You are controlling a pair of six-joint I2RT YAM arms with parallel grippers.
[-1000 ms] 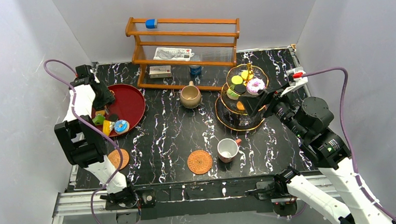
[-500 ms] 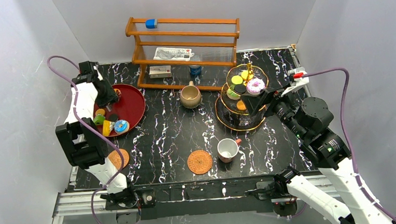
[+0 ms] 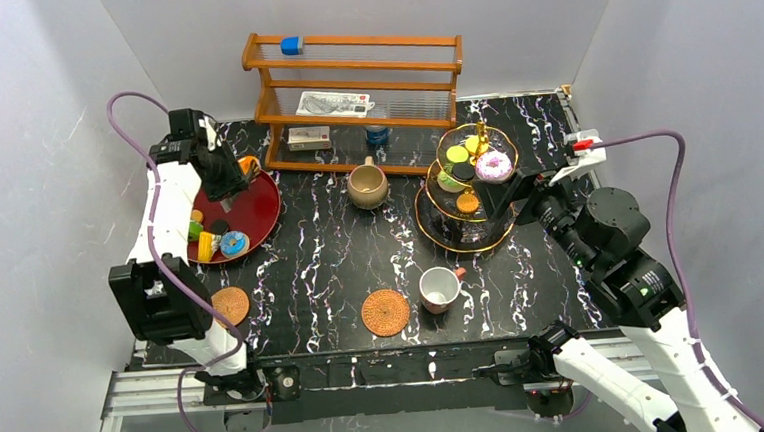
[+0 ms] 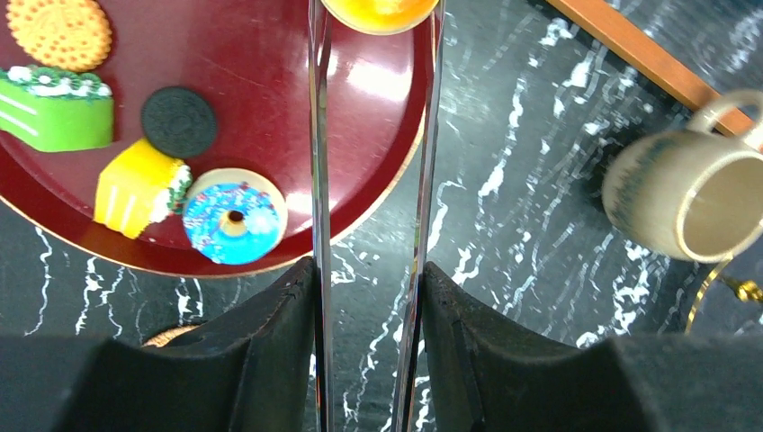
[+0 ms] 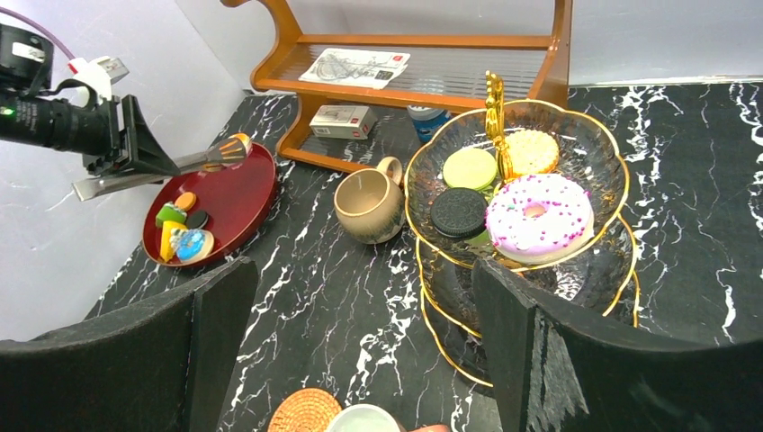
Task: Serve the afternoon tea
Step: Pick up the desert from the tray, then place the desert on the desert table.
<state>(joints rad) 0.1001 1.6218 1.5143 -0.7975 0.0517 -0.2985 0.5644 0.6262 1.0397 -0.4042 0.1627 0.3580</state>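
Left tool (image 3: 239, 173), in the upper left of the overhead view: its long clear fingers (image 4: 317, 135) are clamped near their tips on a small round orange toy pastry (image 4: 378, 9), which hangs over the right-hand rim of the red tray (image 4: 270, 108), apparently clear of it. Judged from its size, the pastry is light and probably rigid and smooth, so a shallow pinch across its width should carry it. The likely hazard is that it pivots or slides out of the slick tips rather than being crushed. Remaining on the tray, at the left of the wrist view, are a round biscuit (image 4: 59, 30), a green cake slice (image 4: 56, 108), a dark sandwich cookie (image 4: 179, 121), a yellow cake wedge (image 4: 137, 186) and a blue-iced doughnut (image 4: 233, 222). All look equally light and are best taken across their narrow sides. The tan mug (image 4: 684, 193) stands on the marbled surface (image 3: 320, 250) at centre. Right tool (image 5: 362, 270): its fingers stand wide apart, holding nothing, facing the gold-rimmed tiered glass stand (image 5: 621, 193) at centre right. The stand looks fragile, so pieces should be lowered gently onto it. The white red-handled cup (image 3: 441, 288) sits beside a woven coaster (image 3: 385, 312) at lower centre.
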